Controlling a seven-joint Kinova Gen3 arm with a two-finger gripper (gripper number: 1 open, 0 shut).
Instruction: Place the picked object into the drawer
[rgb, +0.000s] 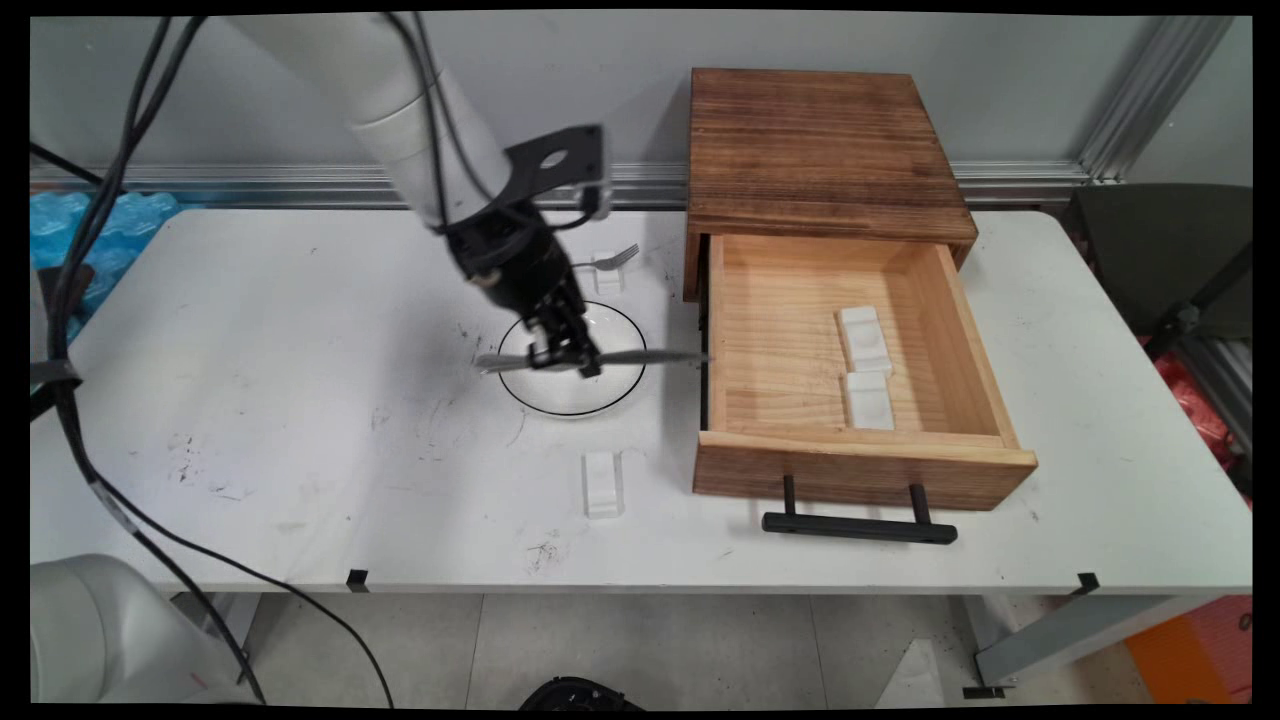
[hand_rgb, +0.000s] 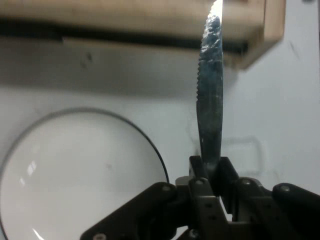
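Note:
My black gripper (rgb: 565, 355) is shut on a metal table knife (rgb: 640, 357), which it holds level above a white plate (rgb: 615, 325) with a dark rim. The blade points right, its tip at the left wall of the open wooden drawer (rgb: 985, 350). In the hand view the serrated knife (hand_rgb: 210, 100) rises from between my fingers (hand_rgb: 200, 172) toward the wooden drawer (hand_rgb: 150, 15), with the white plate (hand_rgb: 75, 175) below left. Two white blocks (rgb: 865, 365) lie inside the drawer.
A wooden cabinet (rgb: 820, 150) stands at the back right, its drawer pulled out with a black handle (rgb: 858, 527). A fork (rgb: 608, 259) rests on a small white holder behind the plate. Another white holder (rgb: 603, 484) stands in front of the plate.

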